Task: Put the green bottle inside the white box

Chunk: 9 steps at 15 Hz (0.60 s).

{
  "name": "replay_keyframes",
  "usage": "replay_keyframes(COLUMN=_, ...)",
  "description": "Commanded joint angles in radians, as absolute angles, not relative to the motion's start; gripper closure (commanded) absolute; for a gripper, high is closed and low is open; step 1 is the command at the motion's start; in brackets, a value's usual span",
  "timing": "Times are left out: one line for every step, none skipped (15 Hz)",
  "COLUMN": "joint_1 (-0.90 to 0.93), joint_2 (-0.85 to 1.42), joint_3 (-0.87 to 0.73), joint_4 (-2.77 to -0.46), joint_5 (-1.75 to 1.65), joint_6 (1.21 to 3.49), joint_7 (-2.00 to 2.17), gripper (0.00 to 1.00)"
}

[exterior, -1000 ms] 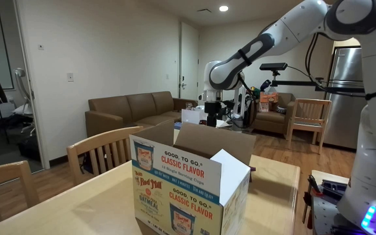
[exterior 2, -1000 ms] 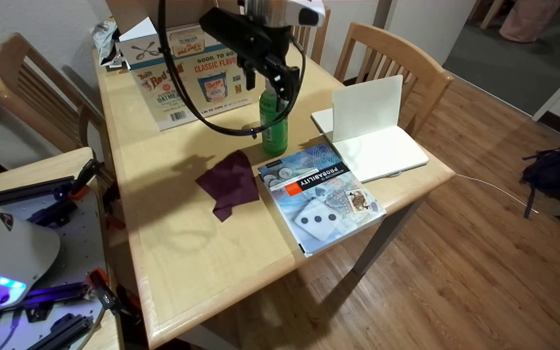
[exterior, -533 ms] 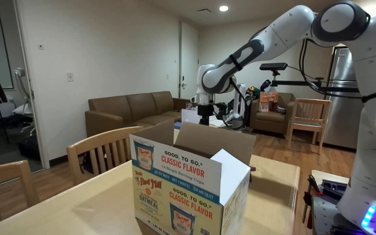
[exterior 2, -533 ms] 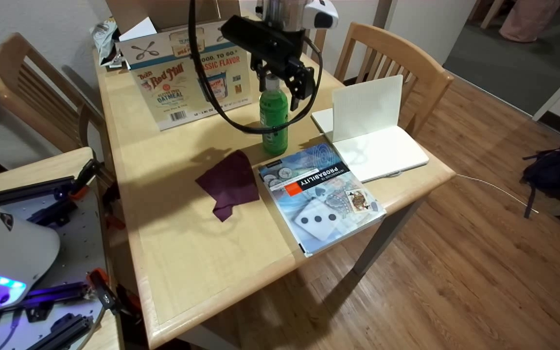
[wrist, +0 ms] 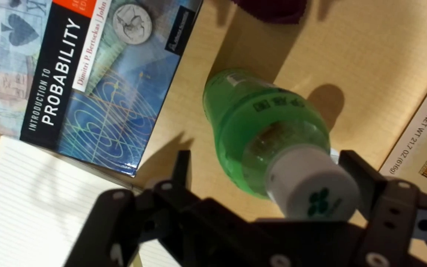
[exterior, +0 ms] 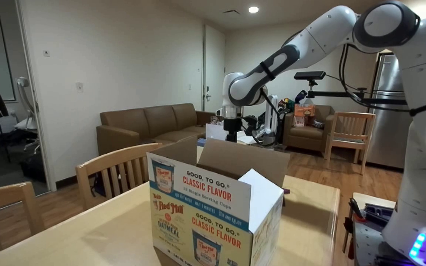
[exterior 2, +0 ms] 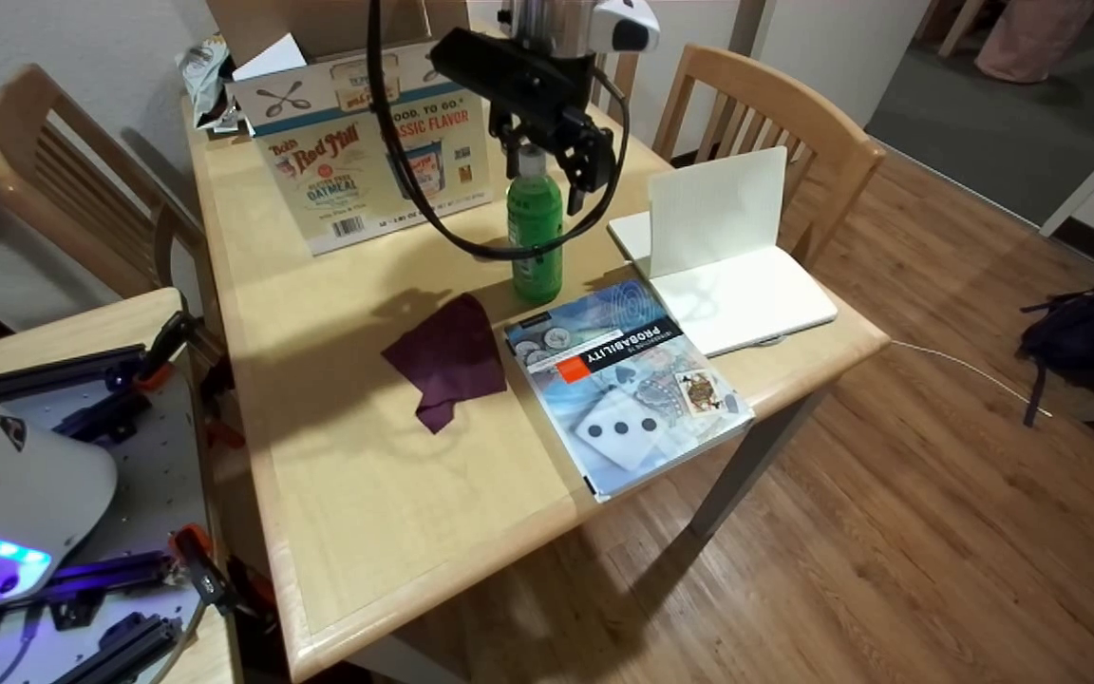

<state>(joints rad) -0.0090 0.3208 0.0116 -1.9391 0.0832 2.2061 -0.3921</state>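
Note:
The green bottle (exterior 2: 536,214) with a white cap stands upright on the table; it also fills the middle of the wrist view (wrist: 269,107). In an exterior view it is hidden behind the carton's raised flaps. The white box (exterior 2: 367,161) is a printed carton with its top flaps up; it shows in both exterior views (exterior: 198,221). My gripper (wrist: 267,159) is open around the bottle's cap. The cap sits close to the right finger in the wrist view, and a wide gap separates it from the left finger. The gripper also shows in both exterior views (exterior 2: 547,182) (exterior: 231,136).
A probability book (exterior 2: 628,389) and an open notebook (exterior 2: 737,294) lie beside the bottle. A dark purple cloth (exterior 2: 452,361) lies near its base. A crumpled silver bag (exterior 2: 205,81) is beside the carton. Chairs (exterior 2: 775,123) stand along the table. A black cable loops below the gripper.
Over the last second my gripper moved right in the view that shows the bottle, bringing the cap between its fingers. It has hardly moved in the last half second. Bottle and box stayed put.

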Motion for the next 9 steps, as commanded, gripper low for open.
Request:
replay_keyframes(joint_1=-0.004, joint_2=0.302, joint_3=0.017, joint_4=-1.920, joint_5=0.016, joint_6=2.177, joint_7=-0.335, gripper=0.00)
replay_keyframes(joint_1=-0.001, joint_2=0.299, joint_3=0.016, joint_4=-1.913, joint_5=0.002, joint_6=2.172, joint_7=-0.326, gripper=0.00)
replay_keyframes(joint_1=-0.002, joint_2=0.299, joint_3=0.019, joint_4=-1.905, joint_5=0.000, joint_6=2.162, joint_7=-0.320, gripper=0.00)
replay_keyframes(joint_1=0.001, joint_2=0.298, joint_3=0.020, joint_4=-1.900, joint_5=-0.010, joint_6=2.160, joint_7=-0.313, gripper=0.00)
replay_keyframes(joint_1=0.002, joint_2=0.296, joint_3=0.021, joint_4=-1.897, joint_5=-0.012, joint_6=2.157, joint_7=-0.309, gripper=0.00)
replay_keyframes(joint_1=0.004, joint_2=0.294, joint_3=0.020, joint_4=-1.897, joint_5=-0.015, joint_6=2.154, joint_7=-0.299, gripper=0.00)
replay_keyframes(joint_1=0.006, joint_2=0.290, joint_3=0.020, joint_4=-1.896, joint_5=-0.017, joint_6=2.150, joint_7=-0.291, gripper=0.00)
replay_keyframes(joint_1=0.006, joint_2=0.287, joint_3=0.021, joint_4=-1.894, joint_5=-0.015, joint_6=2.142, joint_7=-0.282, gripper=0.00)
replay_keyframes(joint_1=0.009, joint_2=0.281, joint_3=0.020, joint_4=-1.897, joint_5=-0.020, joint_6=2.139, joint_7=-0.269, gripper=0.00)
